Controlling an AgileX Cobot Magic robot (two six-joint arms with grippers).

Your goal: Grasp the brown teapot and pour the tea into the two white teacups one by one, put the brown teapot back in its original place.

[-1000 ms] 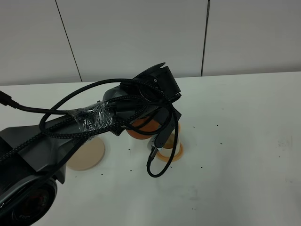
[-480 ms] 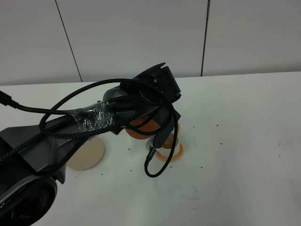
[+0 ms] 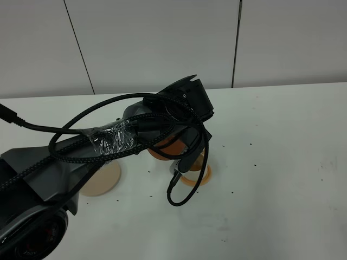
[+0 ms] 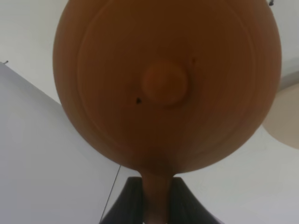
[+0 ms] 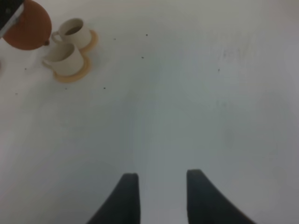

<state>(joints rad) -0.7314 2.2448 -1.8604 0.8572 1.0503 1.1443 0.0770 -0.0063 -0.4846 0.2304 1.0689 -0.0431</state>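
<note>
fingers [image 4: 127, 205] on teapot [image 4: 166, 84] handle [image 4: 156, 198], spout [image 5: 46, 43] toward teacups [image 5: 65, 58]

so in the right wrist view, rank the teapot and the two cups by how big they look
1. brown teapot, clearly largest, even partly cut off at the edge
2. nearer teacup and farther teacup: alike; the nearer looks slightly bigger, probably only from closeness, so unranked

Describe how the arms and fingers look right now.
The left arm is dark grey and boxy, with black braided cables looped along it and bound by clear tape. The left fingers are dark and tapered; the right fingers match.
</note>
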